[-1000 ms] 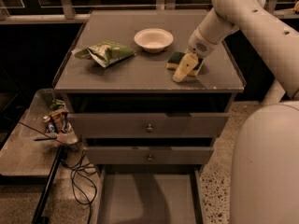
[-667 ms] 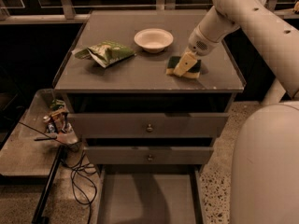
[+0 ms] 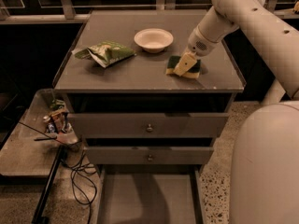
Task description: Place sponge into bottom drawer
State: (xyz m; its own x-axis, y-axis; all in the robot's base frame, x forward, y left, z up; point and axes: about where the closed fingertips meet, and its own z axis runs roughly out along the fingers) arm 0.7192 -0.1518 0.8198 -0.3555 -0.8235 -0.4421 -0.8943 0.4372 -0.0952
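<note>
- A low side table (image 3: 21,155) stood at far left, with small cluttered items (image 3: 58,122) at its far end.
- A green-and-white snack bag (image 3: 105,52) lay on the left of the grey cabinet top (image 3: 140,73).
- A white bowl (image 3: 153,39) sat behind centre.
- The bottom drawer (image 3: 149,199) was pulled out below two shut knobbed drawers (image 3: 149,125).
- The sponge (image 3: 195,70) lay flat on the cabinet top, right of the bowl, green face up.
- The gripper (image 3: 183,65) rested upon the sponge; whether it grasped it could not be told.
</note>
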